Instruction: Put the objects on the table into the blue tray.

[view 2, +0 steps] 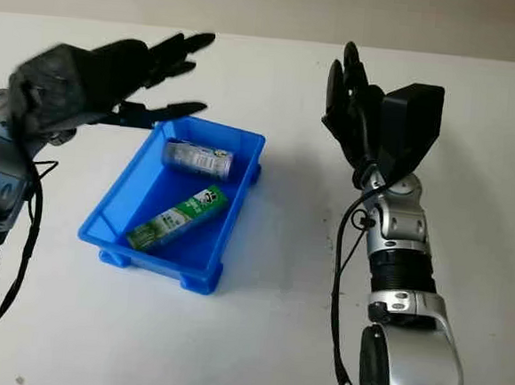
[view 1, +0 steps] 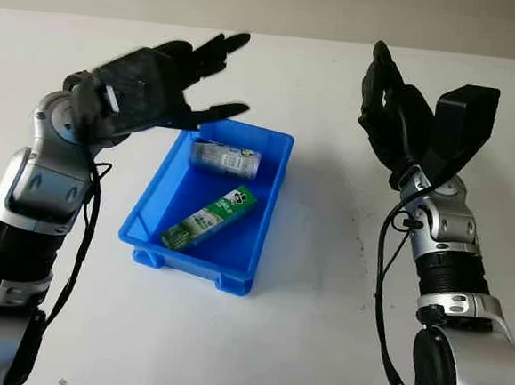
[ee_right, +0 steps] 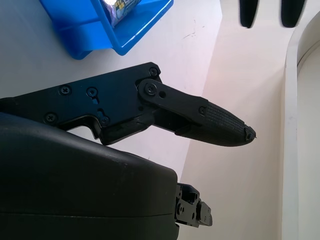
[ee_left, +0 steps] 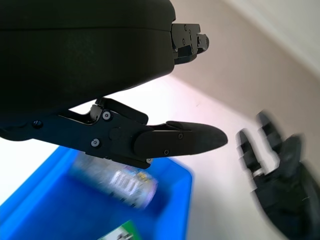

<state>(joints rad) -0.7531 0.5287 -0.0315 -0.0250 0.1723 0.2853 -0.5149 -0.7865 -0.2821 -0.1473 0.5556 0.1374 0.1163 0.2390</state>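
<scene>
- A white desk (view 1: 299, 338) seen from above, with a robot arm coming in from each lower corner.
- At the left, the left hand (view 1: 164, 78) is raised above the far left corner of the tray. Its fingers (view 1: 212, 111) are released and hold nothing; one fingertip points over the tray's far rim.
- Just right of that hand, near the middle of the desk, sits a blue tray (view 1: 265, 206), set at a slight angle.
- Inside the tray, at its far end, a silver can (view 1: 225, 160) lies on its side.
- Nearer the front of the tray, a green and white carton (view 1: 209, 217) lies flat and slantwise, just apart from the can.
- At the right, well apart from the tray, the right hand (view 1: 391, 109) is held up above the desk, its palm side facing the tray. Its fingers (view 1: 378, 59) are released, pointing away from the robot, and hold nothing.
</scene>
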